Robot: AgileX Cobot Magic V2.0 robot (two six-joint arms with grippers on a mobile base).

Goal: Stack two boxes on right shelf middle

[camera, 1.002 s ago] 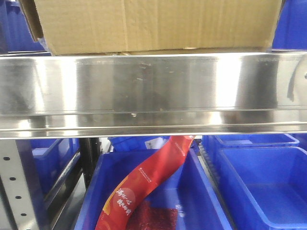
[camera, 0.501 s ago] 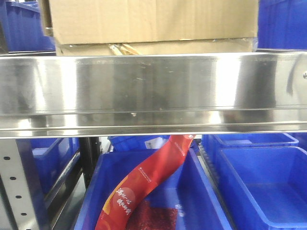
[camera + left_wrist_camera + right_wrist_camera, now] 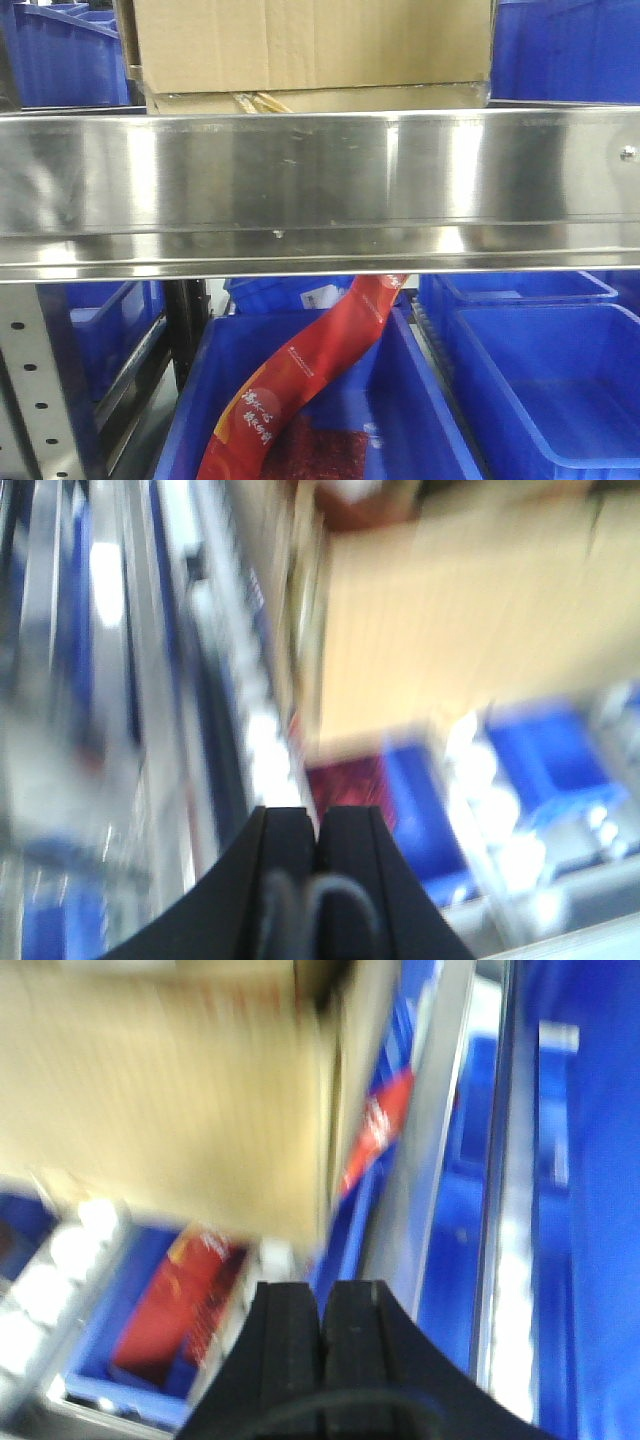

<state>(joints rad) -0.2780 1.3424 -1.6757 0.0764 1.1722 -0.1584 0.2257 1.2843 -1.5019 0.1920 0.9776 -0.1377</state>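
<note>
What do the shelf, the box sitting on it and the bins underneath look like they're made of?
The shelf looks like polished stainless steel: mirror-like glare streaks along its front lip. The upper box looks like plain brown corrugated cardboard, matte with a faint crease. The blue bins look like moulded plastic, glossy with rounded rims.

Tall brown cardboard box (image 3: 312, 45) sits atop flat brown cardboard box (image 3: 320, 100) on stainless-steel shelf board (image 3: 320, 180); blue plastic bins (image 3: 540, 390) below w/ red printed pouch (image 3: 300, 385) in left one.
</note>
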